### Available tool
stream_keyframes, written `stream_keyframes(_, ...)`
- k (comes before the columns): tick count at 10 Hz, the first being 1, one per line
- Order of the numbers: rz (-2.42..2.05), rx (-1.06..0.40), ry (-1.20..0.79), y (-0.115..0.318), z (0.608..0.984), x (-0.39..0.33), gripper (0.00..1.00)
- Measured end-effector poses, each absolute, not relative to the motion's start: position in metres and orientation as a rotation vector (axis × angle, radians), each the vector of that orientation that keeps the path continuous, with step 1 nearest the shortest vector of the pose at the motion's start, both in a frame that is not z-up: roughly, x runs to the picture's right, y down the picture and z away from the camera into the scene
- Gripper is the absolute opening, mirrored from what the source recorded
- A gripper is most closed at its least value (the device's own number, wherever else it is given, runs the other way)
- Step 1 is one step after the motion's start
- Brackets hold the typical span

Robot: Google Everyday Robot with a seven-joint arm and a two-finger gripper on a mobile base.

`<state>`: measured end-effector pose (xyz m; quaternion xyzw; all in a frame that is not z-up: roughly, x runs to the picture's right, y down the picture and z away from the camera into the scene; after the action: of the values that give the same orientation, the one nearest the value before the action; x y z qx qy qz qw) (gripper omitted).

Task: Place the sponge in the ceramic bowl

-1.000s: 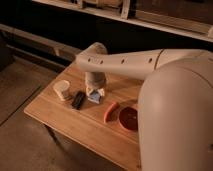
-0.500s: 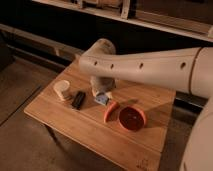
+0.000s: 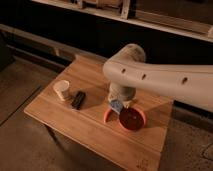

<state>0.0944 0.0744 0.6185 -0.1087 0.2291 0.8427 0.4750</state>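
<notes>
Transport is judged to be the step in hand. The sponge [image 3: 116, 106] is seen at the tip of the gripper [image 3: 118, 103], whose fingers are drawn in narrow and appear to be clamped on it. The gripper hangs from the end of the pale arm [image 3: 160, 80] that is stretched in from the right, above the right half of the wooden table [image 3: 90, 131].

The sponge is held just beside the left rim of the ceramic bowl [image 3: 134, 121], at or slightly over its edge, and is not yet inside. The dark red interior of the bowl is seen bare. How far the sponge is lifted off the table cannot be told from this angle.

A curved orange strip [image 3: 106, 117] lies against the bowl's left side, right under the gripper. A small cream cup [image 3: 61, 90] and a black oblong object [image 3: 78, 99] are set well apart to the left.

For the next move, a short shift to the right is called for, so that the sponge is brought over the middle of the bowl. Enough height must be kept for the rim to be cleared. Only then should the fingers be opened, low enough that the light block is not bounced out.
</notes>
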Motion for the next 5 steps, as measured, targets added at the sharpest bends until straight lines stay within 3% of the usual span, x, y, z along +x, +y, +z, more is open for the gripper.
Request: stream_keyframes(5,2.153,-0.347,0.622,0.12,0.634,0.158,0.0)
